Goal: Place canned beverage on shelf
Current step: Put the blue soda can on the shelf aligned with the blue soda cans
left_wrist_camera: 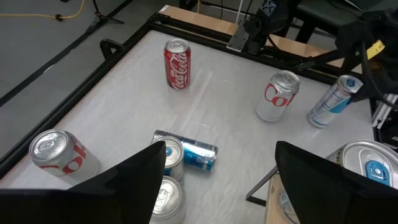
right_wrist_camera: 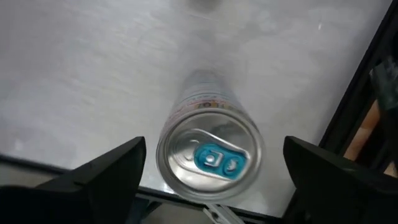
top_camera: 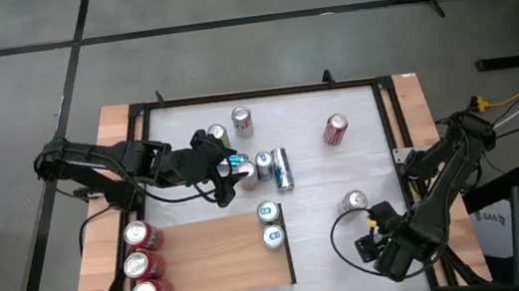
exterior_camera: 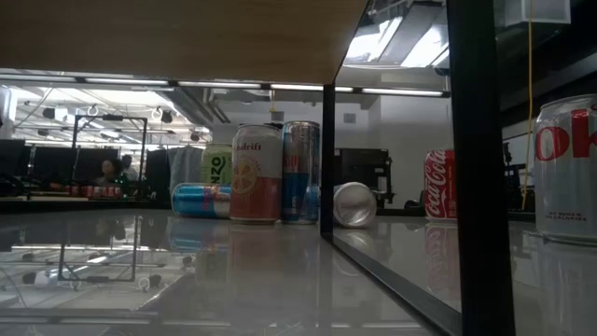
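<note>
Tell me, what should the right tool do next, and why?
Probably ease the right tool forward around the upright can, then close. Its fingers stand open with that can centred between them and untouched. The can stands on the white table, not yet on the shelf.

One camera looked straight down on my desk [top_camera: 344, 179]; another sat level at desk height; both showed the toppled blue can [top_camera: 282, 170].
</note>
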You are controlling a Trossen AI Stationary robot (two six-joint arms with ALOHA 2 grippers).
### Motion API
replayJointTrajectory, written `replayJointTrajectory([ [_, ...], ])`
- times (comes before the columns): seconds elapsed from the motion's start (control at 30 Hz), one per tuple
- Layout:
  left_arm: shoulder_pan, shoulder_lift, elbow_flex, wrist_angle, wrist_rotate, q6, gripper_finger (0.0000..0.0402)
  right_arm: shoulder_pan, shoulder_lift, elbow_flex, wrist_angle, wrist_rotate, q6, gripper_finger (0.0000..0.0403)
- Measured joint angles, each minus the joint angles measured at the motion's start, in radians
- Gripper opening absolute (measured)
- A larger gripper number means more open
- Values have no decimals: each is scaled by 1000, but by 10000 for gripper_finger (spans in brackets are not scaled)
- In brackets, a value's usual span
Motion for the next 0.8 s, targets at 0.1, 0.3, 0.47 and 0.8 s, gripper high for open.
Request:
replayJointTrajectory([
  [0.1, 0, 0, 0, 0, 0, 0, 295, 0, -31, 0, -11, -2, -38, 370],
  [0.3, 0, 0, 0, 0, 0, 0, 295, 0, -115, 0, -14, 3, -152, 370],
  [0.47, 0, 0, 0, 0, 0, 0, 295, 0, -193, 0, -14, 67, -336, 370],
  [0.8, 0, 0, 0, 0, 0, -1, 295, 0, -220, 1, 67, 123, -843, 370],
])
